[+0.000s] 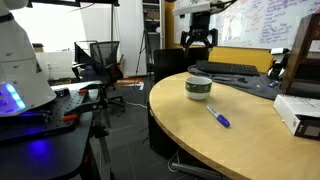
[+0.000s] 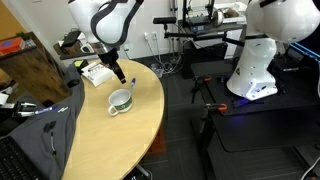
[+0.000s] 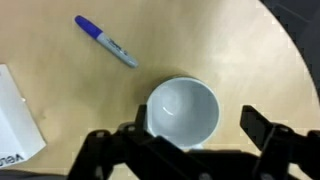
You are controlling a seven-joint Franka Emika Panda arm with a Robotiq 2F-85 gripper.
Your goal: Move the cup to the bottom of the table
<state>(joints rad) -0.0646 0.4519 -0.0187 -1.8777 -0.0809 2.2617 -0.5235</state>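
Far left in an exterior view: a white, rounded machine body with a blue glow [image 1: 12, 95], on a black desk [image 1: 50, 130]. Next to the right, a black mesh office chair [image 1: 100, 55], off the table. Then the large rounded table with its light tan wood top [image 1: 250, 135], filling the right half. On it, near the curved edge, the short, wide cup, white with a dark green band [image 1: 198, 88], upright, mouth up. Straight above that cup and clear of it, the black Robotiq gripper [image 1: 198, 43], jaws spread apart, clamped on nothing. Right of the cup and nearer the camera, a blue pen [image 1: 218, 117], flat on the wood, apart from the cup. Farthest right, a flat white box [image 1: 297, 112] near the table's edge.

From the wrist, again left to right: the white box [image 3: 15, 110] cut by the frame edge. Higher up, the blue pen [image 3: 105, 40], slanting. Then the cup [image 3: 183, 108], white and empty inside, framed by the two dark fingers [image 3: 262, 125], no contact visible.

In an exterior view, left to right: the white box [image 2: 97, 73], then the gripper [image 2: 119, 76] hanging from the white arm [image 2: 108, 20] above the cup [image 2: 121, 100], with the cup's handle toward the left of the picture.
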